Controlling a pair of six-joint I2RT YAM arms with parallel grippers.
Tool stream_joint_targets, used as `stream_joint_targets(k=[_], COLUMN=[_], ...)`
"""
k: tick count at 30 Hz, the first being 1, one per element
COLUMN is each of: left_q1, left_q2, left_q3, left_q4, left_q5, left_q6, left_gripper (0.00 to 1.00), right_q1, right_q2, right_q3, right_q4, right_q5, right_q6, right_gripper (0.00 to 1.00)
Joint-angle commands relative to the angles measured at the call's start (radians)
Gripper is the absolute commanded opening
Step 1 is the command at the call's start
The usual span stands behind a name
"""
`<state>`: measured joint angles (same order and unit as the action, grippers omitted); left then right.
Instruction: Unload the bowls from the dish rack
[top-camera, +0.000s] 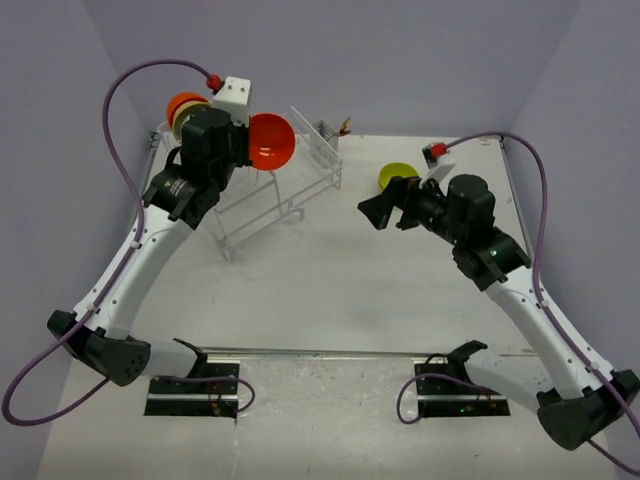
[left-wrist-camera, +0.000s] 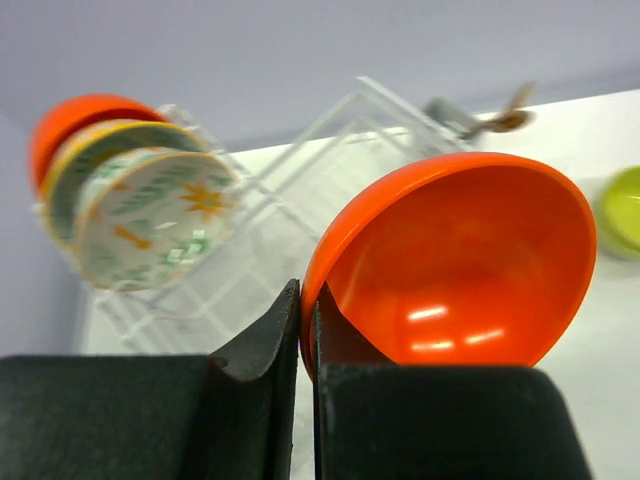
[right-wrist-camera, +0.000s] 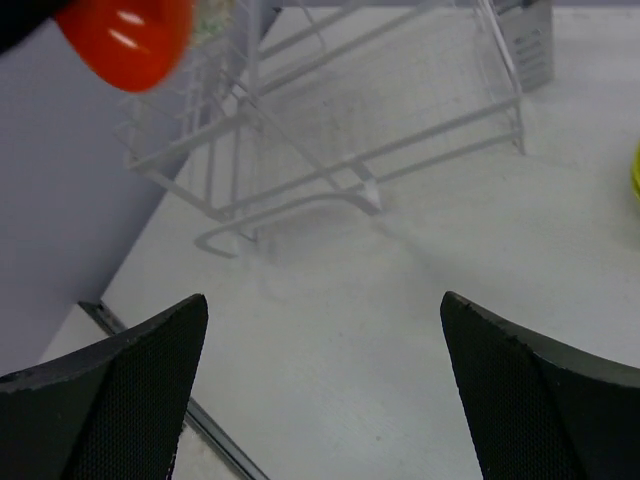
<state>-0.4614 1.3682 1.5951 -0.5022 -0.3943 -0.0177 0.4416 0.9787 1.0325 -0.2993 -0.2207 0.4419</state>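
My left gripper (top-camera: 245, 150) (left-wrist-camera: 305, 300) is shut on the rim of an orange-red bowl (top-camera: 270, 140) (left-wrist-camera: 460, 260) and holds it in the air above the dish rack (top-camera: 285, 190) (left-wrist-camera: 300, 180). That bowl also shows at the top left of the right wrist view (right-wrist-camera: 130, 40). A patterned whitish bowl (left-wrist-camera: 150, 215) and another orange-red bowl (left-wrist-camera: 80, 120) (top-camera: 185, 103) stand on edge at the rack's far left end. A lime-green bowl (top-camera: 397, 175) (left-wrist-camera: 625, 205) sits on the table right of the rack. My right gripper (top-camera: 385, 208) (right-wrist-camera: 320, 310) is open and empty, high over the table beside the green bowl.
The rack's side cup (top-camera: 327, 133) (left-wrist-camera: 455, 112) at its far right corner holds a utensil. The rack (right-wrist-camera: 330, 130) lies ahead of my right gripper. Purple walls close in the table at the back and both sides. A metal strip (top-camera: 330, 352) runs along the near edge.
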Motion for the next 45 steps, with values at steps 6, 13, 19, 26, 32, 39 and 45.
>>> stream_joint_targets(k=[6,13,19,26,32,39,45], left_q1=[-0.233,-0.266,-0.266,-0.266,-0.264,-0.100,0.122], left_q2=[0.032,0.028,0.029,0.028,0.020,0.003,0.048], left_q3=[-0.012,-0.024,-0.020,-0.014,0.060,0.137,0.243], left_q4=[-0.047,-0.036,-0.035,-0.029,-0.134,-0.180,-0.222], left_q5=[0.130,0.130,0.129,0.143,-0.122,-0.390,-0.316], left_q6=[-0.278,-0.320,-0.320,-0.324,-0.303,-0.177,-0.185], left_gripper=[0.00,0.00,0.00,0.00,1.00,1.00,1.00], right_q1=[0.270,0.295,0.305,0.307,0.169,-0.030,-0.090], right_q2=[0.313,0.362,0.359,0.390,0.405,0.638,0.796], right_q3=[0.464,0.454,0.420,0.423,0.362,0.291,0.284], right_q4=[-0.119,-0.184,-0.169,-0.156,-0.215,-0.300,-0.279], right_q5=[0.487,0.629,0.572,0.569,0.534,0.322,0.247], right_q6=[-0.052,-0.066,-0.081,-0.072,-0.016,-0.072,-0.081], right_gripper=[0.93,0.79,0.37,0.00,0.00,0.00,0.00])
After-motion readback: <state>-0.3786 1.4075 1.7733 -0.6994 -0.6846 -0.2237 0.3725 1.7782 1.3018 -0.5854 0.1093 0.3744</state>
